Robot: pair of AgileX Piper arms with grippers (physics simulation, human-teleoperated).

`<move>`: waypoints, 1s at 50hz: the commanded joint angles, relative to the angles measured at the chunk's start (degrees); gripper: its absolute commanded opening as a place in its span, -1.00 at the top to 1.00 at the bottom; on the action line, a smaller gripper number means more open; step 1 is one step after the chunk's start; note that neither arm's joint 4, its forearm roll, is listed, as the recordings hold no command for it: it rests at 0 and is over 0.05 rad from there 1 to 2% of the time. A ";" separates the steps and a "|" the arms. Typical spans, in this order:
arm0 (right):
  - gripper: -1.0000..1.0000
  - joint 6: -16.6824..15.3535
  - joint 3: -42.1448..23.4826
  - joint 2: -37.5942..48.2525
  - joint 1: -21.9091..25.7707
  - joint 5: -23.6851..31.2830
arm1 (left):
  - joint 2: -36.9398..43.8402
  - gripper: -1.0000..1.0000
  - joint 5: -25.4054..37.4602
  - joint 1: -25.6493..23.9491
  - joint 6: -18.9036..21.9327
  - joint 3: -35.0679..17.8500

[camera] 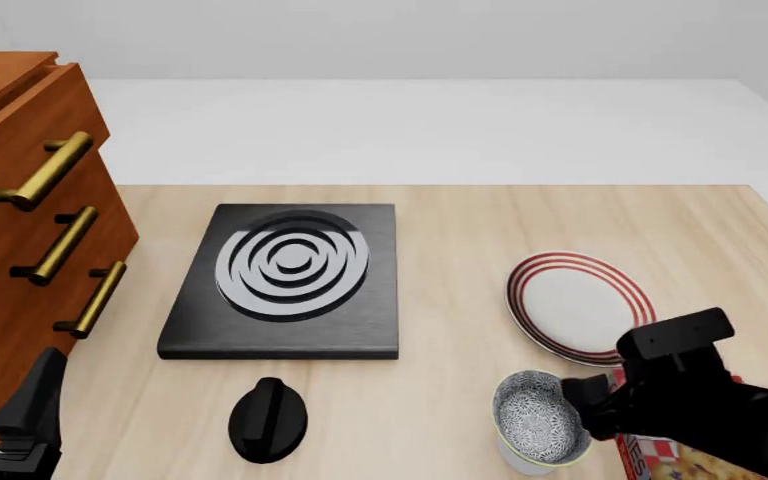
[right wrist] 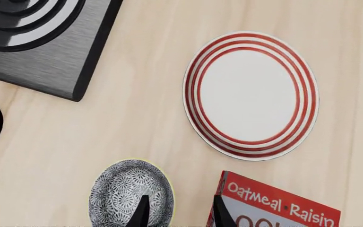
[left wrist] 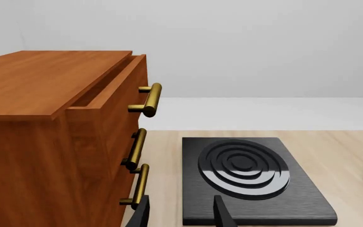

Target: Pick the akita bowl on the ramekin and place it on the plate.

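Near edge of the desk, right side: the right claw (right wrist: 177,213) stands spread, one finger over the bowl's rim, the other outside it. The bowl (camera: 539,417) sits on the white cup (camera: 528,460), just beside a cereal box (right wrist: 276,205). Near left corner: the left claw (left wrist: 181,215) hangs spread, pinching nothing. Farther in, the plate (camera: 580,307) lies bare; stove plate (camera: 291,278) mid-desk.

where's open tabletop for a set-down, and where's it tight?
Bare wood lies between the stove block and the plate, and across the far strip beyond both. The plate's own centre is free too. It is crowded at the near right: akita bowl, right gripper and cereal box sit close together. The knob takes the near middle.
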 commanded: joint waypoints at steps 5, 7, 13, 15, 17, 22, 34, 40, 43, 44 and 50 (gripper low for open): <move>-1.00 3.25 1.95 4.37 1.47 -2.59 | -0.01 -1.00 0.00 0.00 0.00 0.00; -1.00 3.35 2.06 4.72 1.47 -2.84 | -0.01 -1.00 0.00 0.00 -0.01 0.00; -1.00 3.16 2.32 5.09 1.46 -3.22 | -0.01 -1.00 0.00 0.00 -0.01 0.00; -1.00 3.22 2.32 5.18 1.50 -3.24 | 0.00 -1.00 0.00 0.00 -0.01 0.00; -1.00 3.30 2.40 5.48 1.66 -3.47 | -0.01 -1.00 0.00 0.00 0.00 0.00; -1.00 3.61 2.93 6.87 1.91 -4.75 | 0.01 -1.00 0.00 -0.01 0.00 0.00; -1.00 4.87 3.84 9.02 2.56 -6.71 | 0.00 -1.00 0.00 0.00 -0.01 0.00; -1.00 4.88 4.45 10.33 2.65 -8.11 | 0.00 -1.00 0.00 0.00 -0.01 0.00; -1.00 5.15 4.75 11.05 2.85 -8.97 | 0.00 -1.00 0.00 -0.01 0.01 0.00; -1.00 5.18 4.88 11.31 2.83 -9.27 | 0.00 -1.00 0.00 0.00 0.00 0.00; -1.00 4.89 5.93 12.83 2.98 -11.61 | 0.00 -1.00 0.00 0.01 0.01 0.00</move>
